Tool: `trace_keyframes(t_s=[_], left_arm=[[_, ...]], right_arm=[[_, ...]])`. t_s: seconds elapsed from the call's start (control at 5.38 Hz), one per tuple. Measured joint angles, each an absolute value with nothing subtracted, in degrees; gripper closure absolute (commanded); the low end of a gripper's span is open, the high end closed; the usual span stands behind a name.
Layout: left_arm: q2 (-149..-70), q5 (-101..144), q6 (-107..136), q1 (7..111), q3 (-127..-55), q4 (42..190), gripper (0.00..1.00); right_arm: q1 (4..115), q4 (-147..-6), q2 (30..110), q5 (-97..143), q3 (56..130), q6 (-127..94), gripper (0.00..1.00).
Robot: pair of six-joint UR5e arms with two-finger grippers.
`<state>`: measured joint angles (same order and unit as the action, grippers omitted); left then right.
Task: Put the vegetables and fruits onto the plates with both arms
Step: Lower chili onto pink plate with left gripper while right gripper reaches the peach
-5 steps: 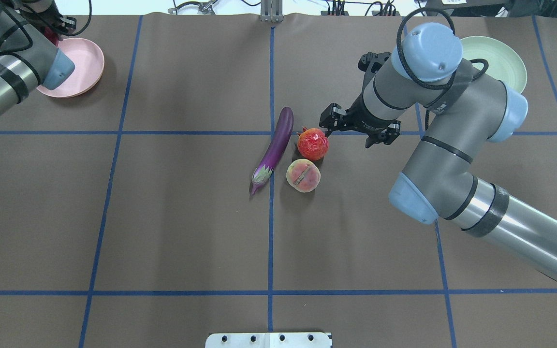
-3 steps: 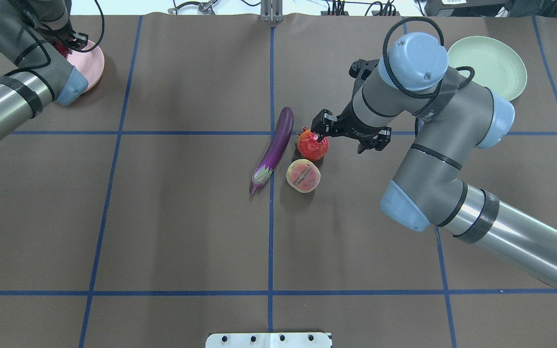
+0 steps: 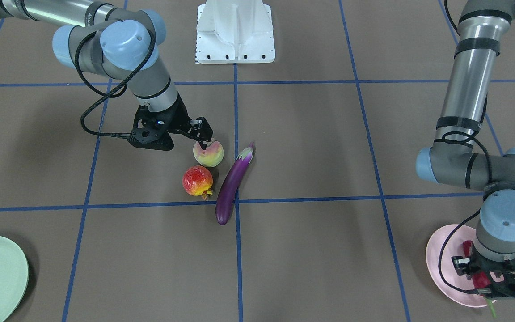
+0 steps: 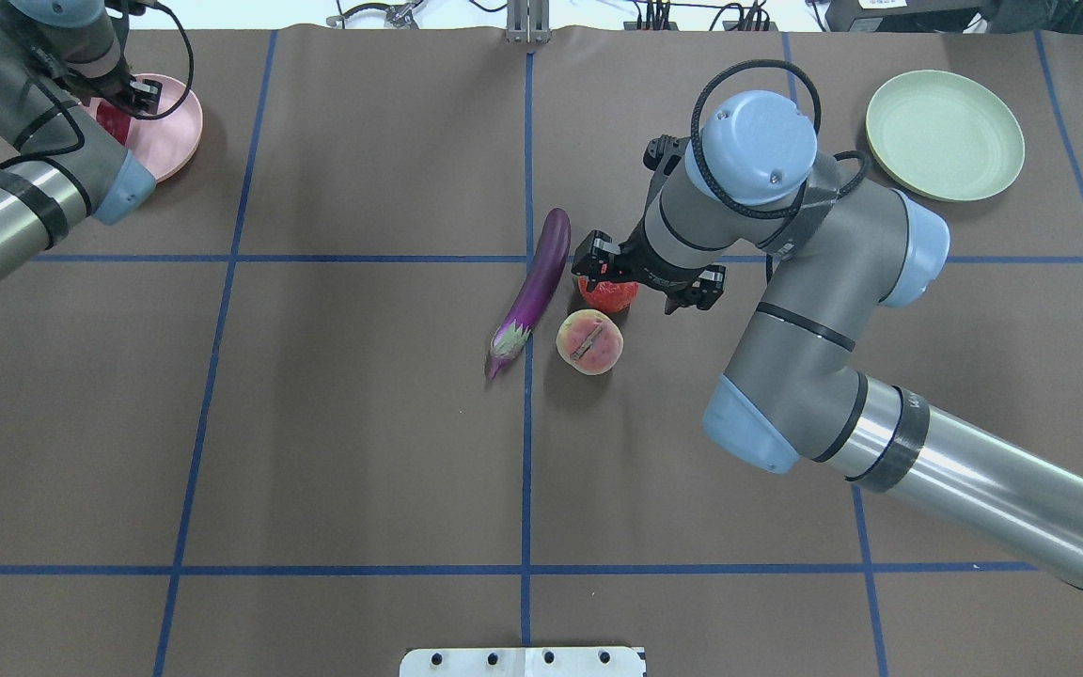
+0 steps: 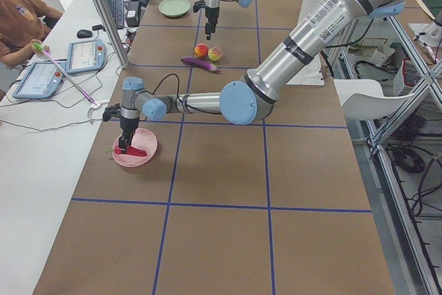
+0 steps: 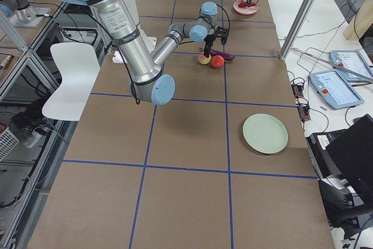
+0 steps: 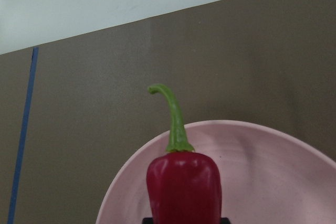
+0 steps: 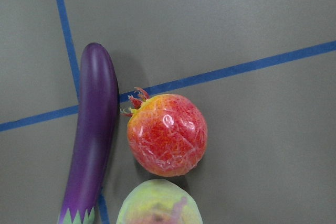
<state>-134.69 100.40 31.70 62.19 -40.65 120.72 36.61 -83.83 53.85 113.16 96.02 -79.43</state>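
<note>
While my right pincer (image 4: 643, 275) hangs apart over pomegranate (image 4: 609, 295), left pincer (image 3: 489, 275) at chili (image 7: 184, 187) with grip state unclear, descent may knock the adjacent eggplant (image 4: 538, 280)

Right arm bent, claw (image 4: 647, 279) down, spread wide. Left arm outstretched, claw (image 3: 490, 273) down, grip state unclear.

We are looking at a long table (image 5: 228, 170) lying under brown matting, with blue tape lines (image 4: 525, 470) crossing it. On the table's robot side a white chair (image 5: 362, 98) is standing on pale floor (image 5: 414, 240). Along the table's opposite side a white bench (image 5: 41, 143) is carrying tablets (image 5: 84, 54), a keyboard (image 5: 114, 12) and a mouse (image 5: 84, 33), and a person (image 5: 21, 18) is sitting there.
</note>
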Motion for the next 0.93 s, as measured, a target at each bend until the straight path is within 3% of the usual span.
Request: trace_keyframes(t_s=[0.93], left_arm=[[-134.3, 100.9, 30.9, 63.7, -40.9, 121.9, 0.00]], right_arm=[[33.4, -83.8, 49.0, 111.2, 87.8, -78.8, 0.00]])
